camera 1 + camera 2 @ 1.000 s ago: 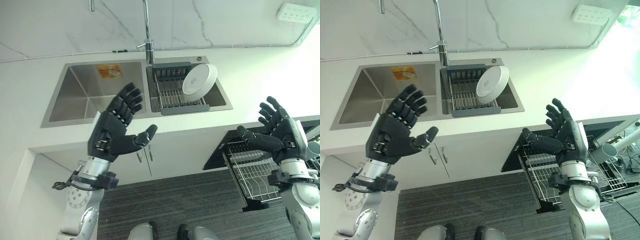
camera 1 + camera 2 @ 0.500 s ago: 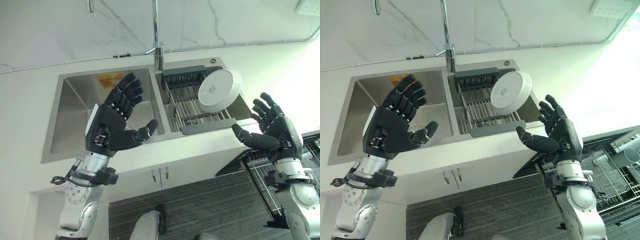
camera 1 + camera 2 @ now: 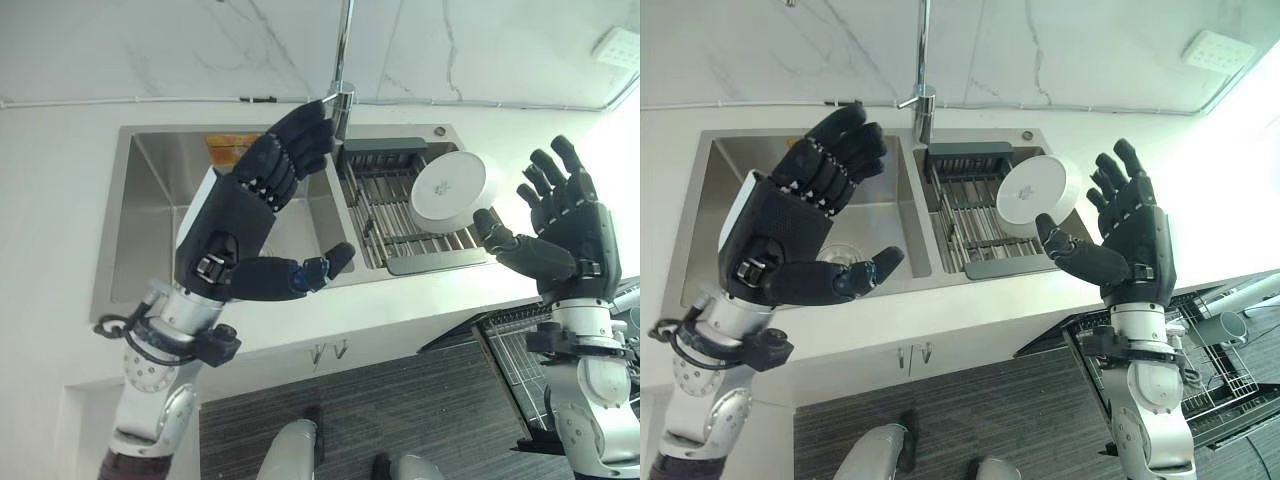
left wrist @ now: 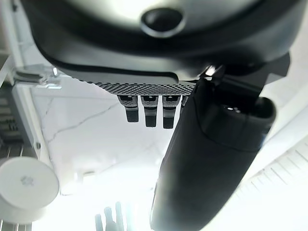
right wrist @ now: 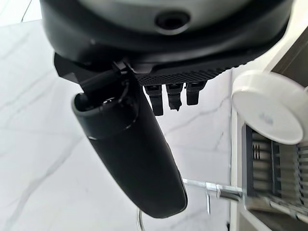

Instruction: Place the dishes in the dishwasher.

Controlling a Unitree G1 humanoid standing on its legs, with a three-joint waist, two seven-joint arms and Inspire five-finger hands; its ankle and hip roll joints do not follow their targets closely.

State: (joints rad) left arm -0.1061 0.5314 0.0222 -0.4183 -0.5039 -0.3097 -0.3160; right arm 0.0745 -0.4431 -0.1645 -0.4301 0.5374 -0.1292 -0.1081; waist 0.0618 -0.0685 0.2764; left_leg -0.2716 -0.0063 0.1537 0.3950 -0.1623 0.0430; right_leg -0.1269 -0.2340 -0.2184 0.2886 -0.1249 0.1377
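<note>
Taking the sink (image 3: 150,215) as the anchor here: it's a brushed stainless double-basin job, set into a smooth white counter (image 3: 55,250) with a grey-veined marble-look wall (image 3: 740,50) behind it.

The left hand (image 3: 235,225) is hovering over the sink's left basin, matte black with a ribbed, segmented look, fingers close together and straight, thumb sticking out toward the divider, gripping nothing. Behind its fingertips, on the basin's back wall, an orange and yellow sticker (image 3: 225,147) is peeking out; the print on it is too small to read.

A shiny chrome tap (image 3: 923,60) is rising from the sink's back edge right at the divider between the basins.

The right basin is holding a dark grey plastic rack (image 3: 400,205) with thin metal bars running across it. The plate (image 3: 452,190) is leaning tilted on its edge in that rack, at the rack's right side. It's round, glossy white, underside facing out, with a small grey mark in the middle that I can't make out.

The right hand (image 3: 1130,245) is hanging just right of the sink, in front of the plate but not touching it, fingers fanned open and straight, thumb pointing at the rack.

Below the counter to the right of the sink, the dishwasher's wire basket (image 3: 1200,375) is sitting pulled out, thin silvery wire in a grid. A white wall socket (image 3: 1210,50) is sitting up on the wall further right.
</note>
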